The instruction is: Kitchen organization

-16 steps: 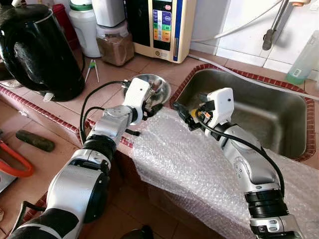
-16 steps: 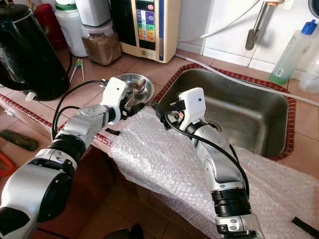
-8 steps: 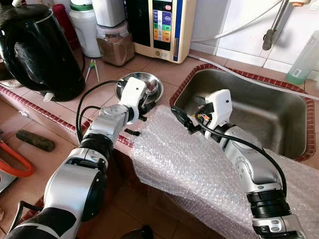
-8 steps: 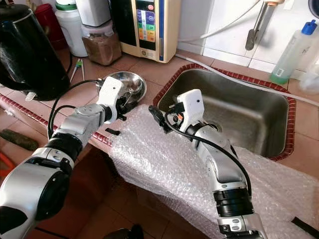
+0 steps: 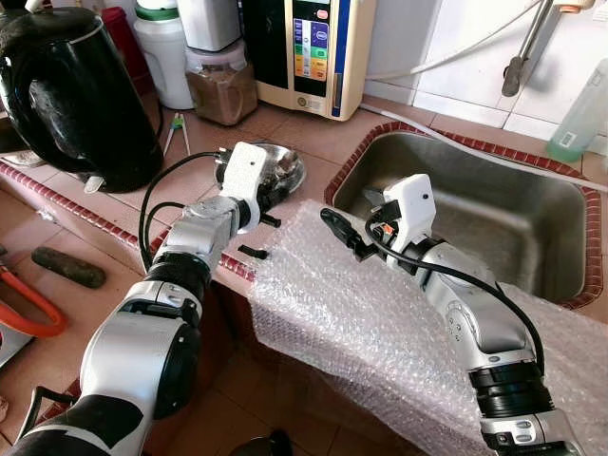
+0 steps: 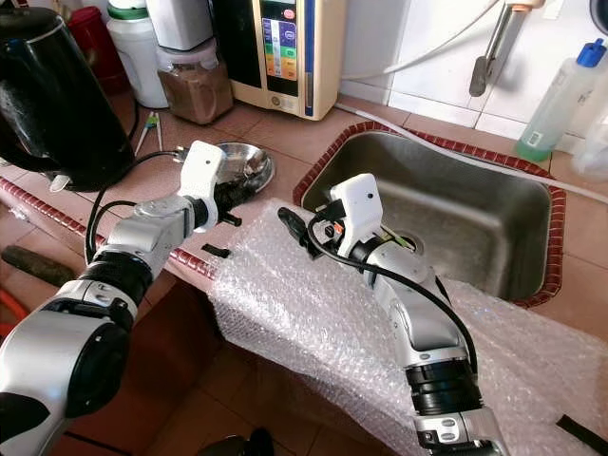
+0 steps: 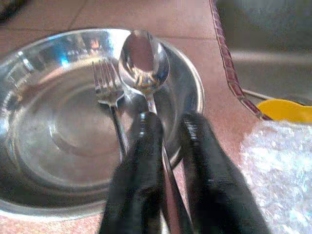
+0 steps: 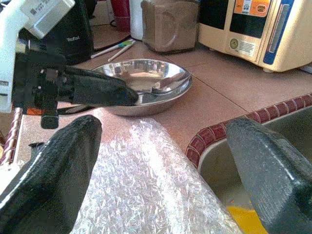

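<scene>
A shallow steel bowl [image 5: 290, 169] sits on the tiled counter beside the sink, with a spoon [image 7: 144, 61] and a fork [image 7: 105, 85] lying in it. My left gripper [image 5: 270, 194] reaches over the bowl's near rim [image 7: 44, 195], and its fingers are slightly open around the spoon's handle. My right gripper [image 5: 353, 215] hovers wide open over the bubble wrap [image 5: 380, 323] at the sink's left corner. It points toward the bowl [image 8: 146, 80] and holds nothing.
A black kettle [image 5: 85, 104] stands on the left. A brown-powder jar [image 5: 220, 85] and a water machine [image 5: 309, 52] line the back wall. The steel sink [image 5: 494, 209] holds something yellow [image 7: 287, 109]. A green bottle [image 5: 581, 114] stands at far right.
My left gripper has drawn leftward with the spoon, and the bowl has slid a little left with it. My right gripper has also shifted left over the bubble wrap.
</scene>
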Available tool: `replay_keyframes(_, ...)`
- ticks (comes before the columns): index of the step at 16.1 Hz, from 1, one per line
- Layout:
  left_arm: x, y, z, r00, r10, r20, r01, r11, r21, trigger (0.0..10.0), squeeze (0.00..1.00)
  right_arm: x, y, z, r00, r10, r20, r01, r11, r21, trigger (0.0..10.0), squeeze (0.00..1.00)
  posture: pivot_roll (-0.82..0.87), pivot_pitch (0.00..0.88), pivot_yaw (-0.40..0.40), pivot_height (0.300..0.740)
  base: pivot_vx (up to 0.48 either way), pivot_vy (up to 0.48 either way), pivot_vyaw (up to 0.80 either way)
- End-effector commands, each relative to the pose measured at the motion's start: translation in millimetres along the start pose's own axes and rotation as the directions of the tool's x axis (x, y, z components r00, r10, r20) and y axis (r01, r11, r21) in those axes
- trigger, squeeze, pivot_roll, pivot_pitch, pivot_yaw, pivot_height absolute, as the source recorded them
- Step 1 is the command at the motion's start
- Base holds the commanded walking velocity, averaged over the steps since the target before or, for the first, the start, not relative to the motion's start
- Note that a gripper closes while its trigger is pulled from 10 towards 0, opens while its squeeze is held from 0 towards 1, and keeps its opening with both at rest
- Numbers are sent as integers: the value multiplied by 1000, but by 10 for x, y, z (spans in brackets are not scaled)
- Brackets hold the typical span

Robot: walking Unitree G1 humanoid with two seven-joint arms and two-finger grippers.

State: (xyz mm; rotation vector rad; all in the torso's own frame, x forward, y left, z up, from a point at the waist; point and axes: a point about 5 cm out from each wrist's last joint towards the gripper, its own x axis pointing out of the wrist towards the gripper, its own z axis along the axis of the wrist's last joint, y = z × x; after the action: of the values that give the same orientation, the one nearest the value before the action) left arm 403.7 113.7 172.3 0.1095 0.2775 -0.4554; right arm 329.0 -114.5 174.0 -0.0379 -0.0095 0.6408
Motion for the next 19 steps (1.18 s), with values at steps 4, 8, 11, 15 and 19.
replay_keyframes(4, -20, 42, 105, 998, 22, 67, -22, 1000, -8, 0, 0, 10, 37, 60, 1000, 25, 13, -25, 999, -26, 10000, 0, -110, 53, 33, 740, 0, 0, 0)
replay_keyframes(8, -43, 88, 238, 984, 74, 161, -67, 996, -51, 0, 0, 15, 34, 48, 1000, 18, 12, -18, 1000, -20, 10000, 0, -108, 57, 31, 740, 0, 0, 0)
replay_keyframes(11, -63, 130, 306, 973, 109, 202, -98, 993, -66, 0, 0, 13, 28, 41, 1000, 13, 11, -13, 1000, -20, 10000, 0, -107, 58, 29, 740, 0, 0, 0)
replay_keyframes(15, -106, 211, 394, 953, 161, 257, -143, 986, -88, 0, 0, 22, 5, 44, 1000, 2, 11, -2, 1000, -21, 10000, 0, -107, 57, 24, 740, 0, 0, 0)
replay_keyframes(19, -148, 221, 517, 914, 189, 360, -164, 981, -100, 0, 0, 26, -9, 38, 1000, -10, 8, 10, 1000, -24, 10000, 0, -105, 57, 22, 740, 0, 0, 0)
